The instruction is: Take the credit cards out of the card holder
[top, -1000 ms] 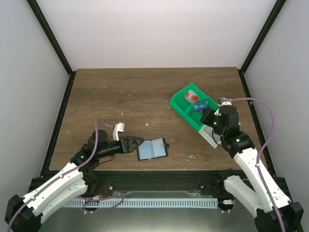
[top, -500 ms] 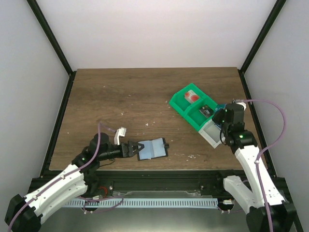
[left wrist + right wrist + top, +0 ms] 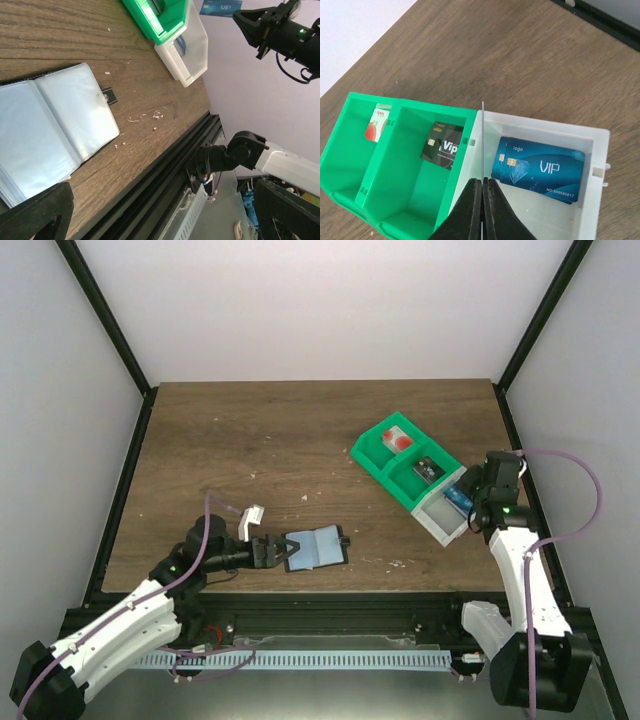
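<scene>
Between the right gripper's (image 3: pixel 482 182) closed fingers a dark blue card (image 3: pixel 218 7) was pinched, a bare edge in its own view, its face plain from the left wrist. The left gripper (image 3: pixel 272 551) gaped empty beside the open card holder (image 3: pixel 318 547); a VIP card (image 3: pixel 540 169) lay in the white tray (image 3: pixel 601 145).

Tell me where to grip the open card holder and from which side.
The card holder lies open and flat on the table, so only an edge offers thickness. Pinch the outer edge of its left page, coming in low from the left, where the open left gripper sits nearest.
</scene>
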Controlling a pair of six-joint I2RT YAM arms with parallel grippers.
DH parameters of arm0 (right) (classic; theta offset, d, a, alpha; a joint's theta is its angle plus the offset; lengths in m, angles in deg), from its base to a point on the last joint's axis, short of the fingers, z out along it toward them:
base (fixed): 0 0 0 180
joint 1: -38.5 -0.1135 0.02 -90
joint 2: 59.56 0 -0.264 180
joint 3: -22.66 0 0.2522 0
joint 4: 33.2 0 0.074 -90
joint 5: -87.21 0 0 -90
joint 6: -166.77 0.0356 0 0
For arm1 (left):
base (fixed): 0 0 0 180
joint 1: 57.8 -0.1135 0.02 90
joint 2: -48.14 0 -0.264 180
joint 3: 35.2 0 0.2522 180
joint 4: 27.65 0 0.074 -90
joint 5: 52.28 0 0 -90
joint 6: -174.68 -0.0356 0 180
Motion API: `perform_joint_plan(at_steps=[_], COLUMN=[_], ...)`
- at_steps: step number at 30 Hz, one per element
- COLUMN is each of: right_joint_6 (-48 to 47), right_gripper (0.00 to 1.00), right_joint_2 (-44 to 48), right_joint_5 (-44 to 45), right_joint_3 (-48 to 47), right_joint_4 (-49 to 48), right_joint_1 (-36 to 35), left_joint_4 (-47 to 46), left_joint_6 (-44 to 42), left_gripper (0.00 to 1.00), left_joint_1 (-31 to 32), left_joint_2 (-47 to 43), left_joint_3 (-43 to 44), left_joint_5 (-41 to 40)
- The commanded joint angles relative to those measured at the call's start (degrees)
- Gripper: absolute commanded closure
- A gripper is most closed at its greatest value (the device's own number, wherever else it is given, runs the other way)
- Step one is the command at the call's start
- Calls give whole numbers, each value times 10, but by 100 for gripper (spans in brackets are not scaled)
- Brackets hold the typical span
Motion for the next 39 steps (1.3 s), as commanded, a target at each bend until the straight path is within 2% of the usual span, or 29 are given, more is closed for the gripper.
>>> perform_joint_plan(at_steps=[1,13,18,22,29,36,39], right_joint_6=[14,16,15,20,11,-20,-28], right_gripper=[100,99,99,99,100,100,100], right_joint_2=[-15,-20,-33,-53,-82,-81,-80], right_joint_5=[-22,-33,-80,-85,-118,-198,-194], right_joint_3=[25,62,76,79,88,118,127], right_joint_4=[-29,-59,-107,-127,-152,-198,-201], right_joint_1=[10,14,18,24,51,96,99], left_joint_4=[5,-11,-12,-12,-3,-6,-8], left_joint_6=[-7,16,21,21,16,16,17], left_gripper=[0,0,0,0,0,0,0], left_joint_1=[-1,-2,-2,-2,-2,-1,-1], left_joint_2=[-5,-11,-10,-6,2,10,14], left_joint_3=[-6,-29,-29,-27,-21,-14,-16], left_joint_5=[8,4,3,3,-2,-7,-8])
